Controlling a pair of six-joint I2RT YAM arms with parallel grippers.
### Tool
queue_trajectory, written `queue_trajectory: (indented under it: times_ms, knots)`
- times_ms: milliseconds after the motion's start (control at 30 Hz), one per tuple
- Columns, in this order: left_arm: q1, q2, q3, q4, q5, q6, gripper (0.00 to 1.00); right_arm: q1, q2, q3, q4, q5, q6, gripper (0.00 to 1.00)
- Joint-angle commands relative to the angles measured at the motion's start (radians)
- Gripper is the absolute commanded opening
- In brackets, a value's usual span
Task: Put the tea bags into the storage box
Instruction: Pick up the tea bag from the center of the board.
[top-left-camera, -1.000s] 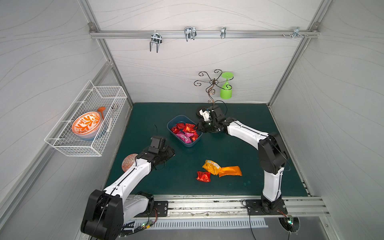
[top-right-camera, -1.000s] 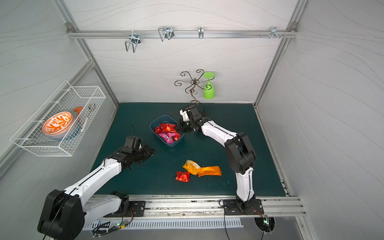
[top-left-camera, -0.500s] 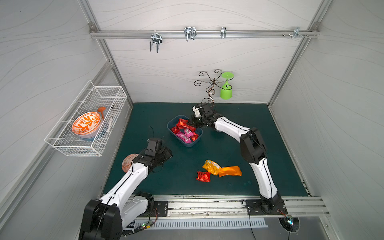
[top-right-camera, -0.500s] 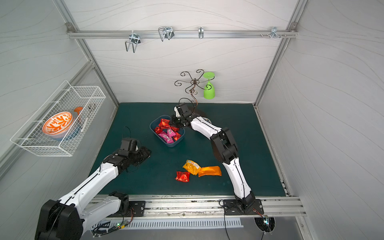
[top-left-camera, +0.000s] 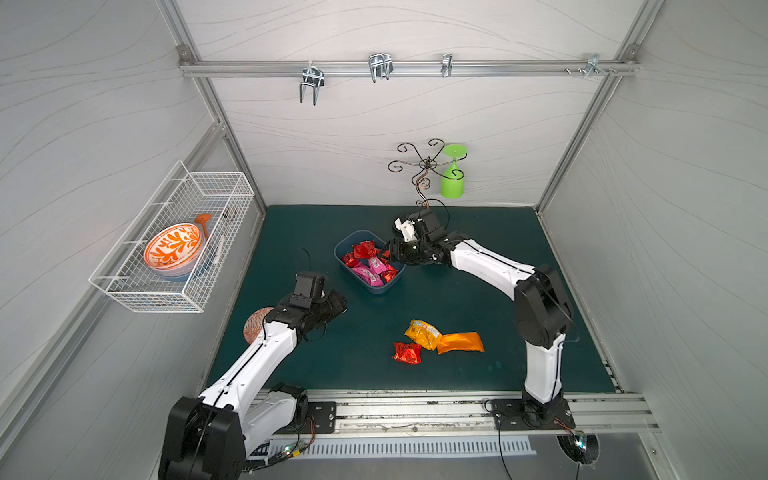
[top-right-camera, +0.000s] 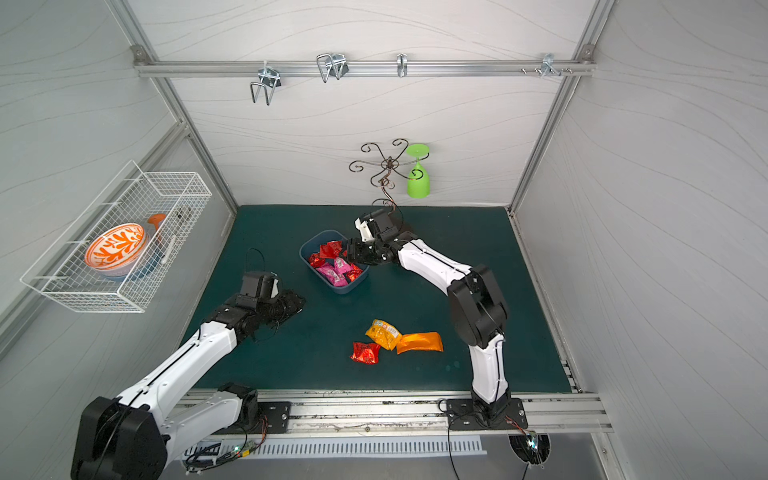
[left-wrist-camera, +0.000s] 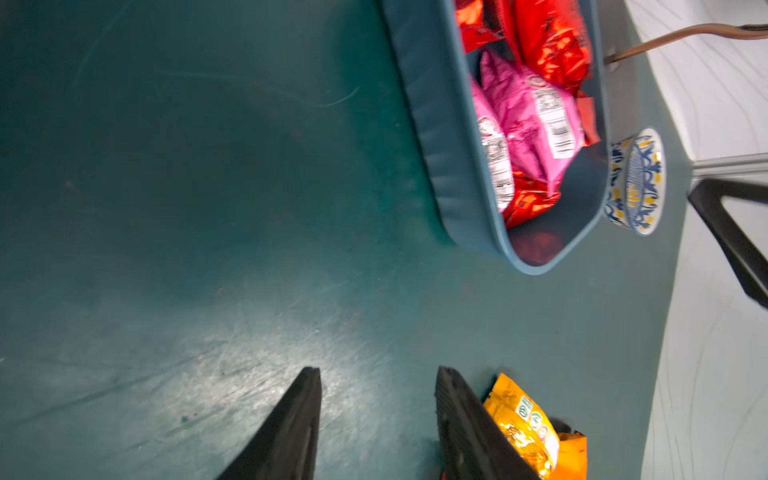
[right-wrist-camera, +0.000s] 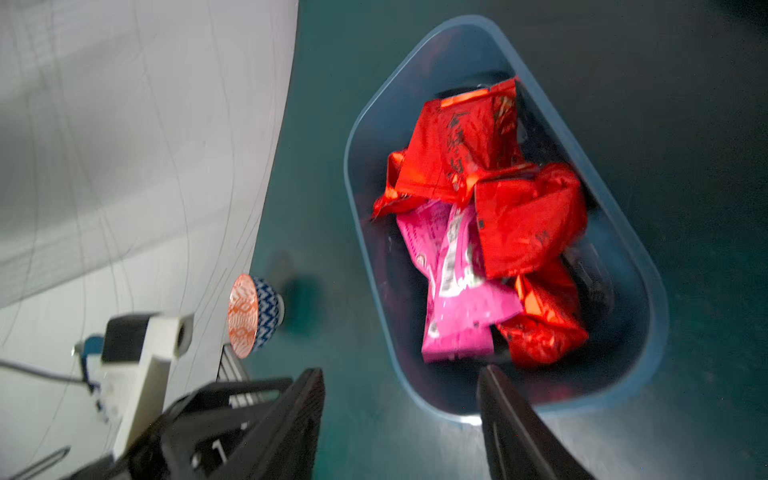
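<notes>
1. Storage box (top-left-camera: 340, 254): a dark blue, shallow plastic tub with rounded corners. The left wrist view shows a ribbed outer wall (left-wrist-camera: 432, 124). It stands flat on the green mat (top-left-camera: 291, 232), toward the back and about mid-width.
2. Orientation: in both top views the box's long axis runs diagonally, from back-left to front-right.
3. Contents: the tea bags inside are shiny foil. Crinkly red sachets (top-left-camera: 363, 250) are heaped at the back end and along the right side. Two pink sachets (top-left-camera: 368, 272) with white barcode labels lie roughly along the box's long axis.
4. Three more tea bags lie on the mat near the front, well apart from the box.
   - They are a loose red sachet (top-left-camera: 407, 352), a yellow sachet (top-left-camera: 422, 332) and an orange sachet (top-left-camera: 460, 342).
   - The yellow one lies diagonally and overlaps one end of the orange one.
   - The orange one's long axis runs side to side, nearly parallel to the front rail.
   - The red one lies just beside the yellow.
5. My right gripper (right-wrist-camera: 399, 374): the jaws are spread with nothing between them. It is at the box's back-right rim, with one finger above the box's interior and the other outside it.
6. My left gripper (left-wrist-camera: 376, 372): the jaws are parted, with only bare mat between them. It is low over the mat, front-left of the box and apart from it.
7. Surroundings: a small blue-and-yellow patterned bowl (left-wrist-camera: 636, 183) stands just beside the box. A white wire basket (top-left-camera: 145, 297) on the left wall holds an orange-patterned bowl (top-left-camera: 173, 246).
</notes>
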Motion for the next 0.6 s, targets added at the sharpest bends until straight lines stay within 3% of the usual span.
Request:
queue_trajectory:
  times_ms: [0, 300, 567]
  knots:
    - [-0.009, 0.019, 0.051, 0.041, 0.044, 0.042, 0.49, 0.009, -0.108, -0.094, -0.096, -0.019, -0.121, 0.64]
    - [-0.033, 0.078, 0.071, 0.093, 0.158, 0.084, 0.49, 0.009, -0.360, -0.337, -0.314, 0.051, -0.341, 0.62]
    - [-0.051, 0.153, 0.111, 0.095, 0.220, 0.104, 0.49, 0.019, -0.411, -0.427, -0.440, 0.038, -0.483, 0.63]
